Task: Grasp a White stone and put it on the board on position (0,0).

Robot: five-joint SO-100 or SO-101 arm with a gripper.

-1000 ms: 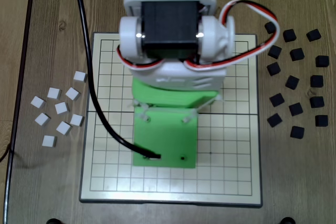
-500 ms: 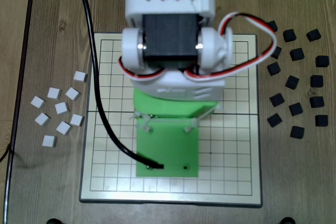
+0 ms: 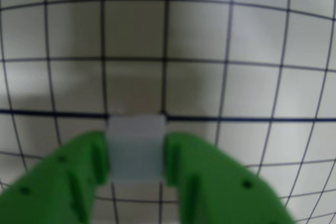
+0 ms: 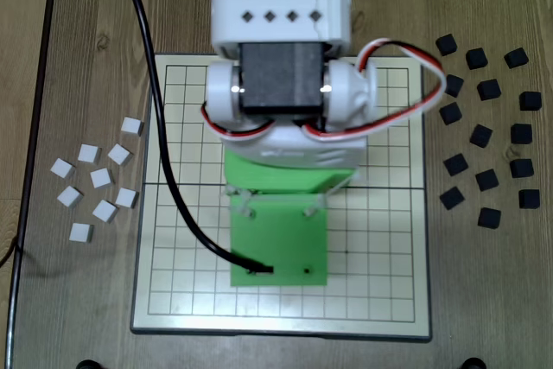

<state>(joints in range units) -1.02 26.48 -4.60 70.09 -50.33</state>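
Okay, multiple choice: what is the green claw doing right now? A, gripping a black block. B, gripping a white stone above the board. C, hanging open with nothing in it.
B: in the wrist view the claw pinches the white stone between its green fingers, over the board.

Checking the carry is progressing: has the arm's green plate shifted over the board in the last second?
Yes. In the fixed view the green plate has shifted only slightly, by less than one grid row.
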